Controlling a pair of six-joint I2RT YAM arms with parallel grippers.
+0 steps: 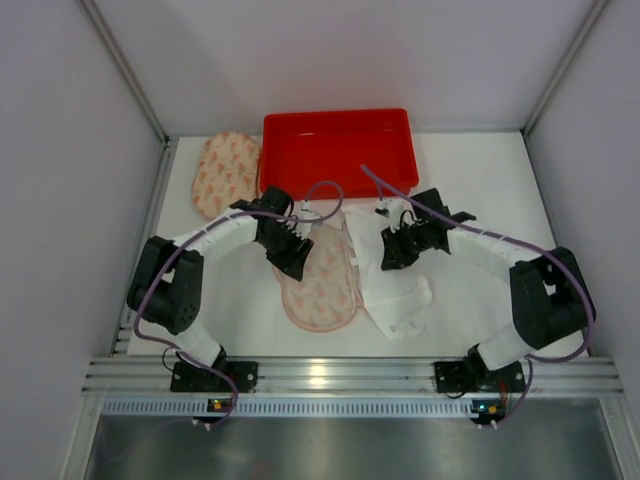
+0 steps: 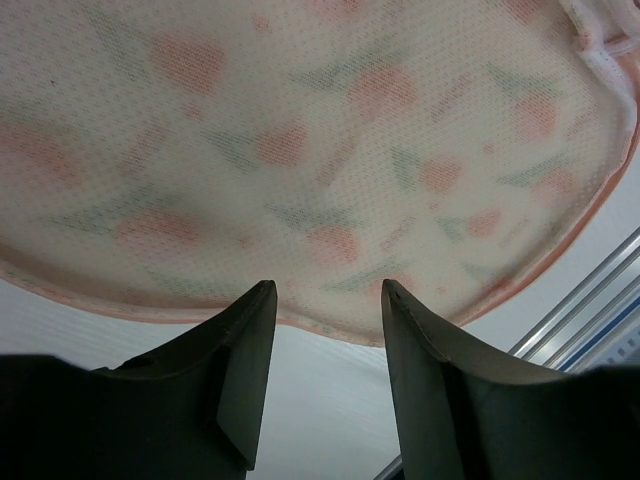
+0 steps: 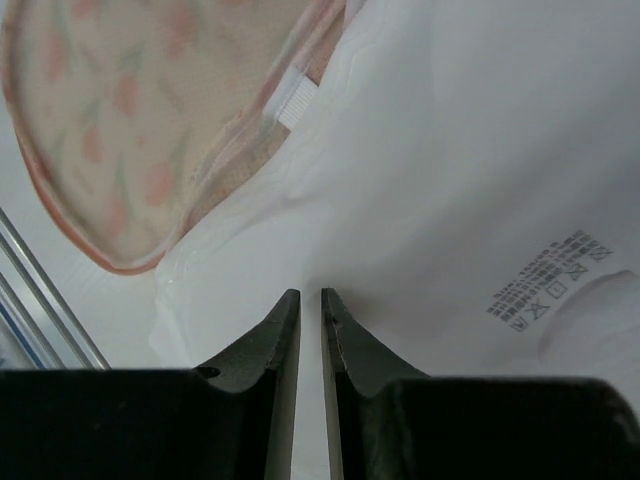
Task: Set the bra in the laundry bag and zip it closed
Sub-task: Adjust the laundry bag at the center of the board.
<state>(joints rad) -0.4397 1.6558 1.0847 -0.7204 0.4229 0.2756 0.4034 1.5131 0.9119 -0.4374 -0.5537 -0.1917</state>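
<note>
Onlooker's view across the counter [image 1: 480,200], near edge to far edge.

**Near edge.** Both arm bases are bolted to an aluminium rail [image 1: 350,375] along the counter's near edge, the left arm toward the near left corner and the right arm toward the near right corner.

**Middle of the counter.** The laundry bag [image 1: 322,290], an oval of pale mesh printed with pink and green and bound in a pink edge, lies flat at the centre. The bra [image 1: 405,295], white, lies crumpled on the counter just right of the bag and touches the bag's right edge. It is outside the bag. A printed care label [image 3: 545,285] faces up on its fabric. I cannot tell whether the bag's zip is open or shut.

**Hands.** The left hand [image 1: 292,258] hangs over the far left part of the bag. Its fingers [image 2: 240,370] stand apart with nothing between them, and the bag's pink rim runs just beyond their tips. The right hand [image 1: 390,250] is above the middle of the bra, right of the bag's edge. Its fingers [image 3: 280,340] are drawn together to a thin slit, with the tips above the white fabric, closed on nothing.

**Far edge.** A red tray [image 1: 335,160] sits against the middle of the far edge, beyond both hands. A second patterned pouch [image 1: 227,172] lies at the far left corner, just beside the tray's left wall.
</note>
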